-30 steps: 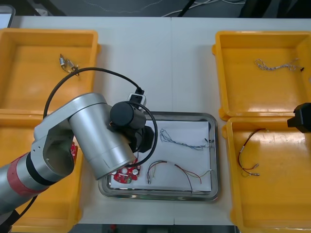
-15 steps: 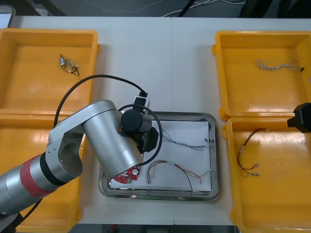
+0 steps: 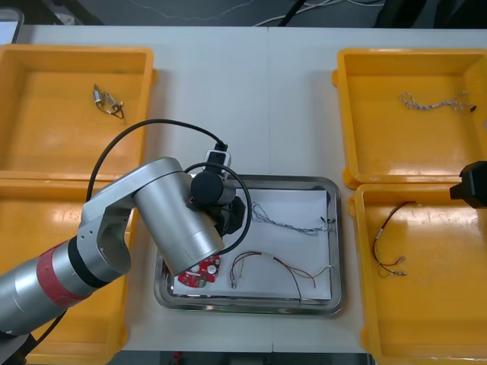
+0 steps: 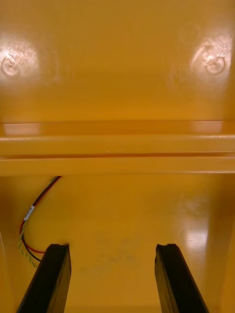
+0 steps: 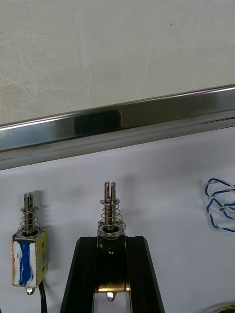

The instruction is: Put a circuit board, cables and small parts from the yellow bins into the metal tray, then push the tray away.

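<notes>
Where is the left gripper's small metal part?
Left wrist view: the small metal part is clamped in the left gripper over the metal tray, beside a second small metal part.

bright overhead light, round glare spots on yellow bin (image 4: 117,73), soft shadows

left gripper (image 5: 111,247) pinched, right gripper (image 4: 112,252) spread

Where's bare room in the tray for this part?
Bare liner lies ahead of the left gripper and its small metal part, up to the metal tray's far rim, between the loose part and the blue and white cable. Crowded: near-left corner, circuit board and red and yellow cable. Right gripper hangs open over a yellow bin.
</notes>
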`<control>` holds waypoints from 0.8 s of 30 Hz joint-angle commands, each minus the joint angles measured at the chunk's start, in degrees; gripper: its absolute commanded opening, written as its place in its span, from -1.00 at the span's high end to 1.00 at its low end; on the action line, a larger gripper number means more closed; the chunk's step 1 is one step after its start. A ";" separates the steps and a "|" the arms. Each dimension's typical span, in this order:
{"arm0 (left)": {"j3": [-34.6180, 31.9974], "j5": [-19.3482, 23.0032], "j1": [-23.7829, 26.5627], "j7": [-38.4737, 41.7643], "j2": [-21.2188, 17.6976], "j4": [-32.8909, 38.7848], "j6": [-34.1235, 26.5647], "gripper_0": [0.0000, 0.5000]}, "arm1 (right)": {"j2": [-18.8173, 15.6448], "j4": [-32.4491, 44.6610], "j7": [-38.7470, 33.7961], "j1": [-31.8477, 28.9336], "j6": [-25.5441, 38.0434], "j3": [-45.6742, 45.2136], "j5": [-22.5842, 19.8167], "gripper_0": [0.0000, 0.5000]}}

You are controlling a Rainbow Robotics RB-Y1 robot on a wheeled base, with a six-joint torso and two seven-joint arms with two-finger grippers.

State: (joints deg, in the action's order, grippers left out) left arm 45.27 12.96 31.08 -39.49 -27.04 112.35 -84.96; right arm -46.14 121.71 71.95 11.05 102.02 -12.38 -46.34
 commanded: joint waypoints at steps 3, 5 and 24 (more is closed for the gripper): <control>1.22 -0.92 -0.85 2.31 1.55 -0.90 1.73 1.00 | 0.44 0.55 3.11 -0.50 0.37 0.51 -0.41 -1.00; 1.22 -0.92 -0.85 2.22 1.55 -1.17 1.99 1.00 | 0.44 0.55 3.11 -0.50 0.37 0.51 -0.41 -1.00; 1.31 -1.00 -0.85 2.75 1.64 -1.69 3.04 -0.96 | 0.44 0.55 3.11 -0.50 0.37 0.51 -0.41 -1.00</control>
State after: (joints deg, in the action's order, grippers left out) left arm 45.46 12.53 31.05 -39.49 -26.97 109.97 -82.73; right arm -46.14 121.71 71.95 11.05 102.02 -12.38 -46.35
